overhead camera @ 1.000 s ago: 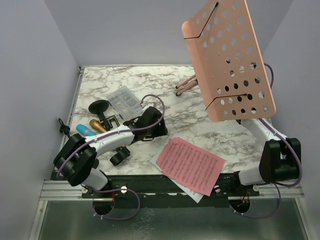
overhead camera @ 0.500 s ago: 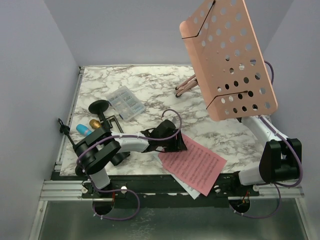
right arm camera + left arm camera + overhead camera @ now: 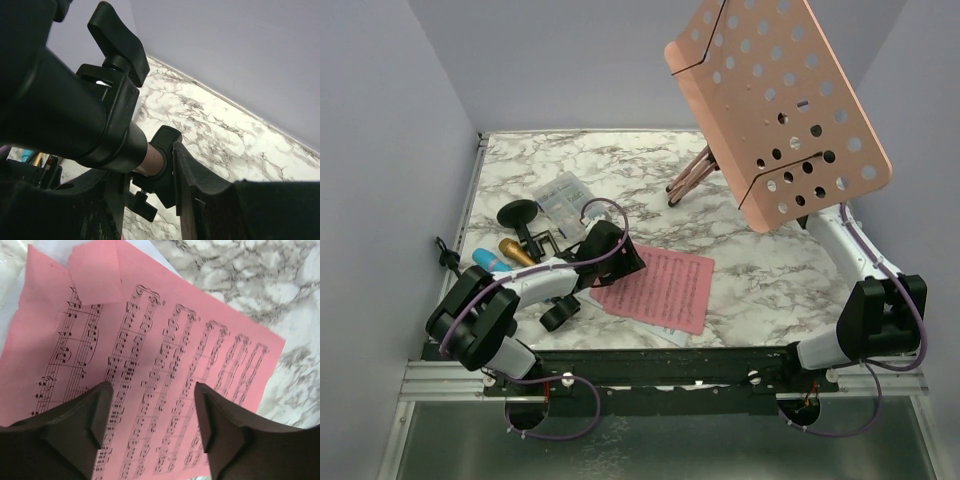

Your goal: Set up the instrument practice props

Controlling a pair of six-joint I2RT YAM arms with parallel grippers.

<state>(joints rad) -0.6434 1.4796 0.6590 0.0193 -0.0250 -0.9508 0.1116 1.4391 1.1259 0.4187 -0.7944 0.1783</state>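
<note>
The pink perforated music rack (image 3: 775, 105) is held up at the right, tilted, its thin tripod legs (image 3: 688, 178) over the marble. My right gripper (image 3: 145, 185) is shut on the black clamp of the rack's stem (image 3: 165, 165); in the top view the rack hides it. My left gripper (image 3: 625, 262) is open, its fingertips (image 3: 102, 395) low over the pink sheet-music page (image 3: 150, 340), (image 3: 655, 288). A white page (image 3: 665, 331) peeks out beneath it. The gold microphone (image 3: 516, 250) and blue microphone (image 3: 487, 260) lie at the left beside two black round-based mounts (image 3: 517, 212), (image 3: 558, 313).
A small clear compartment box (image 3: 565, 198) lies at the left rear beside the mounts. The marble table (image 3: 620, 160) is walled in lilac on three sides. A metal rail (image 3: 650, 375) runs along the near edge.
My left gripper reached right to the pink page, then drew back left; the pages slid left with it, away from the table's near edge. The rack has tilted and shifted slightly.
</note>
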